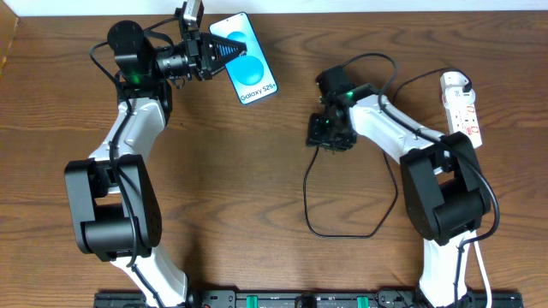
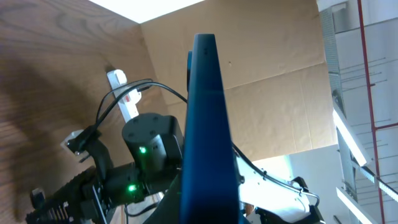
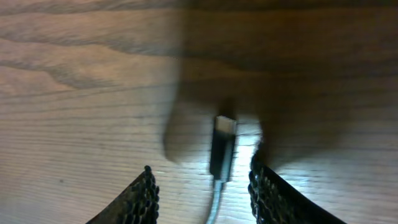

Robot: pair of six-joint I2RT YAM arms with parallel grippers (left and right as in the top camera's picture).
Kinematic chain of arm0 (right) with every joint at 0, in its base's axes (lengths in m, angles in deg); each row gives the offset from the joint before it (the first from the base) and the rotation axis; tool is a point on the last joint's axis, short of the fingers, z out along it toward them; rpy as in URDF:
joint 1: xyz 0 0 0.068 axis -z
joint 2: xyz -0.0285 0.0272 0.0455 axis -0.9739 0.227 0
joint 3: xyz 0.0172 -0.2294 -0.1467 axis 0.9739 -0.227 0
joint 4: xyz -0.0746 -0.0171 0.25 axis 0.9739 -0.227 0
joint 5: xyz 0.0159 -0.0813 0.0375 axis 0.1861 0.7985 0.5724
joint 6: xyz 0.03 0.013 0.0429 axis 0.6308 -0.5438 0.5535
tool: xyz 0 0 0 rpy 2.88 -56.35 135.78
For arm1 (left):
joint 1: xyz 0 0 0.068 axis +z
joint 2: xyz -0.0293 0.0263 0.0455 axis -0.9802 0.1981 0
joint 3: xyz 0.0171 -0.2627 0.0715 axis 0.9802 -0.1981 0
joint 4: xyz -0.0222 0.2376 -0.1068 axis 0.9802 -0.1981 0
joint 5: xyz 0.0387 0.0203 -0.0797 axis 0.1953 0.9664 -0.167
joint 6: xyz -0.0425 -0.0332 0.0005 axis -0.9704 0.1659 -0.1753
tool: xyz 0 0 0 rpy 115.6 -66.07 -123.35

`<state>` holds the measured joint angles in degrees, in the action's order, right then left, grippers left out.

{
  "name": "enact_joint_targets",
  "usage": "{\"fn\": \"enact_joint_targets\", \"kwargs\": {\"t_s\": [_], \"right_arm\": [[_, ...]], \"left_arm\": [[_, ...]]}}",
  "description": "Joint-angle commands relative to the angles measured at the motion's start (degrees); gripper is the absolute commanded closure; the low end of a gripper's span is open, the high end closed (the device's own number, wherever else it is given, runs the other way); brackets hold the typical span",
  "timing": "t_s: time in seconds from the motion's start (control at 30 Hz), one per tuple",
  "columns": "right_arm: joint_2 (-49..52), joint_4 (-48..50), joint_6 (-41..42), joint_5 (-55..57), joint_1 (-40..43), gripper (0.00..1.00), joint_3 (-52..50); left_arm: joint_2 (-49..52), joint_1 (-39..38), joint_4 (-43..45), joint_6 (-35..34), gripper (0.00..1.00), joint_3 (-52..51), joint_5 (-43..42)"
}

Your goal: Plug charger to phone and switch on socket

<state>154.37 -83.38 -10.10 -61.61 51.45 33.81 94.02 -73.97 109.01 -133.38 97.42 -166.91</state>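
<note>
The left gripper has its jaws clamped on the phone, in the upper part of the overhead view, left of centre. The blue screen faces up, and the phone's long axis slants from upper left to lower right. The end with the "Galaxy" lettering points down-right, toward the other arm. In the left wrist view the phone shows edge-on, rising from the bottom of the frame.

The right gripper points down at the desk, right of centre and well apart from the phone. Its wrist view shows the jaws apart, with the charger's connector lying flat on the wood between them. It touches neither finger, though it sits closer to the right-hand one. Its long axis runs up and down the frame, parallel to the fingers, with the metal tip toward the top.

The rest of the charger trails off below, loops across the desk, and climbs to the upper end of the power strip at the right edge.

The right arm is plainly the nearer one to the connector. Judging from this, it only needs to close on the connector body, then carry the tip up-left to the phone's lettered end.
</note>
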Motion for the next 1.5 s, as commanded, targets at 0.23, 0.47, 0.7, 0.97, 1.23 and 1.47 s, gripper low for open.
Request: {"fn": "enact_joint_targets", "kwargs": {"t_s": [0.23,0.47,0.7,0.97,1.23,1.47], "right_arm": [[3.28,-2.69,8.28,3.17,-2.1,0.5,-0.5],[4.68,-2.84,9.84,4.76,-2.91,0.49,-0.48],[5.2,-2.67,10.64,6.27,-3.17,0.5,-0.48],[5.2,-0.04,5.62,2.56,-2.34,0.99,-0.31],[3.56,2.14,-20.26,-12.98,2.64,0.99,2.89],[-6.03,0.35,-40.24,-32.28,8.17,0.99,3.41]], "left_arm": [[-1.09,-0.17,0.57,0.59,0.93,0.92,-1.01],[-1.09,-0.17,0.57,0.59,0.93,0.92,-2.84],[-1.09,-0.17,0.57,0.59,0.93,0.92,-2.86],[-1.09,-0.17,0.57,0.55,0.93,0.92,-2.86],[-1.07,-0.17,0.57,0.52,0.93,0.92,-2.84],[-1.09,-0.17,0.57,0.52,0.93,0.92,-2.8]]}}
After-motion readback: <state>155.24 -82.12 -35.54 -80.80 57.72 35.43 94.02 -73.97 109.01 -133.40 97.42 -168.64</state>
